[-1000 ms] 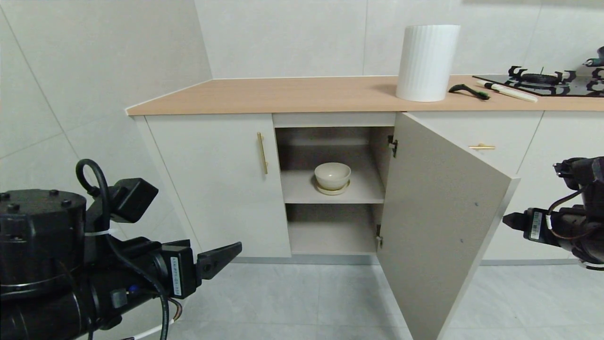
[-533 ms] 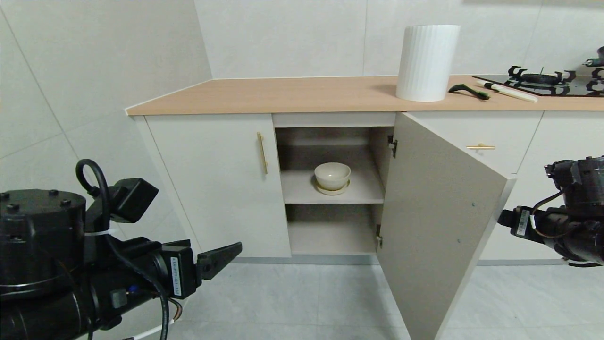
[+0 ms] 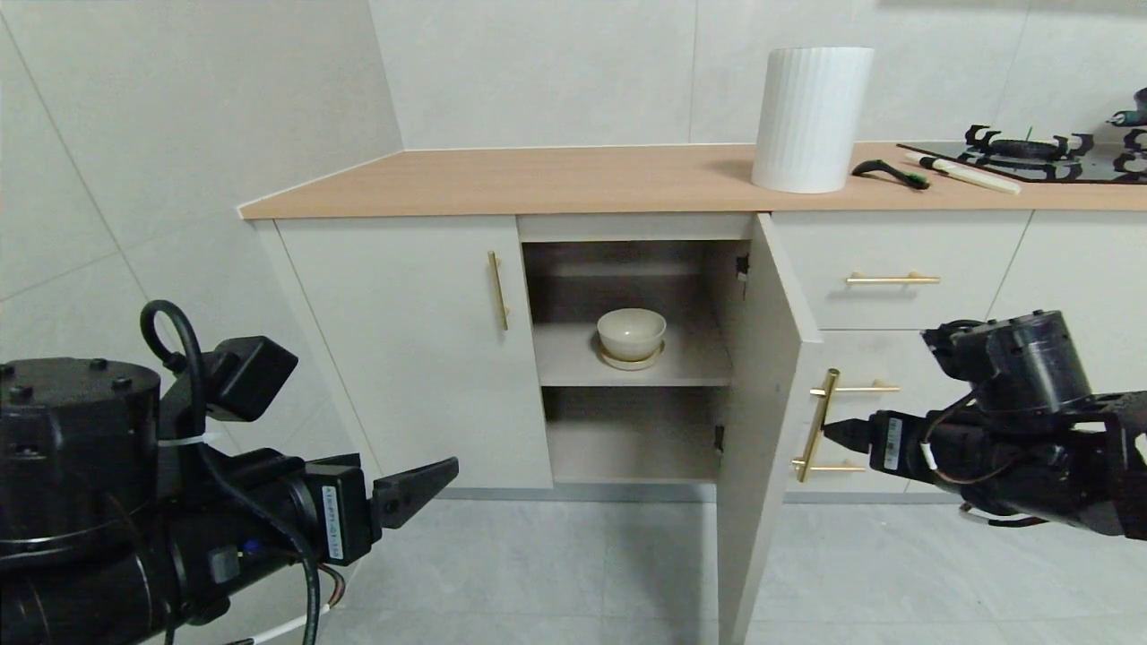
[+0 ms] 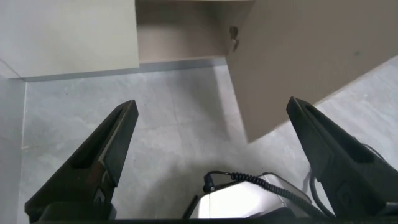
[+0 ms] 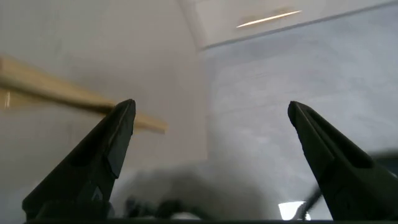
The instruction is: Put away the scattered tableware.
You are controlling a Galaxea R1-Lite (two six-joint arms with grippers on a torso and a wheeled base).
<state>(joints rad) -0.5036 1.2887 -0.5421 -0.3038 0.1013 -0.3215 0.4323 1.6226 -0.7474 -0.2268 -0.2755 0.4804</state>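
Centre frame on the shelf point(image 3: 573, 360), bowl point(image 3: 632, 331) looks ceramic, stiff, breakable; I'd pinch its rim. Left gripper point(image 4: 211, 115) and right gripper point(image 5: 210, 118) both spread, empty.

I record the countertop point(image 3: 538, 179) as matt, wood-grain finish. The open cabinet door point(image 3: 762, 376) looks like smooth, matt, pale grey board; its bar handle point(image 3: 817, 425) reads as brushed, brass-toned metal. The bowl point(image 3: 632, 332) appears to be glazed ceramic with a soft sheen. The floor point(image 3: 556, 555) is matt grey tile.
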